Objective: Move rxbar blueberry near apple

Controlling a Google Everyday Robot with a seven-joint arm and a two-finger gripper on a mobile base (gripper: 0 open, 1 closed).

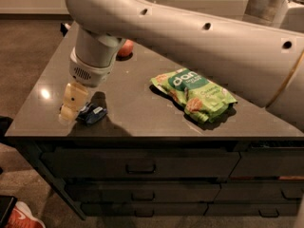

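The rxbar blueberry [93,114] is a small dark blue bar lying near the table's front left corner. My gripper [72,106] is still a little above the bar's left end, overlapping it in view; part of the bar is hidden behind it. The apple [126,49] is red-orange and sits toward the back of the table, partly hidden behind my arm. It is well apart from the bar.
A green snack bag [194,93] lies at the middle right of the dark table [133,108]. My large pale arm [199,37] spans the upper view. Drawers run below the table's front edge. A metal container [266,4] stands at the back right.
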